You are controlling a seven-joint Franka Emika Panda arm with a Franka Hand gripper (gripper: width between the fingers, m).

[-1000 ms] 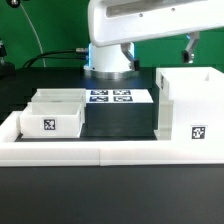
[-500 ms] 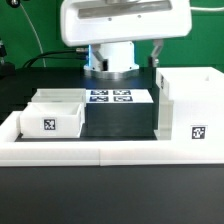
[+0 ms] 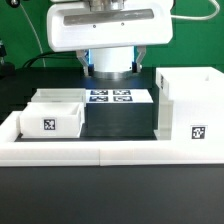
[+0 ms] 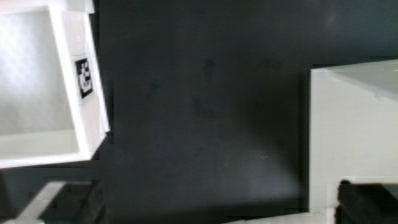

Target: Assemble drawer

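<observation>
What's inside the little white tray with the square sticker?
Only bare white inner walls show inside the front tray; nothing sticks out above its rim. Its front wall hides the floor from the exterior view.

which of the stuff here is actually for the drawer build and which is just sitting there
For the job:
- tall white casing
- front tray, with a tag
- rear tray, right behind it

Just there:
- marker board, flat between the trays and the casing
- long white border rail, along the front
</observation>
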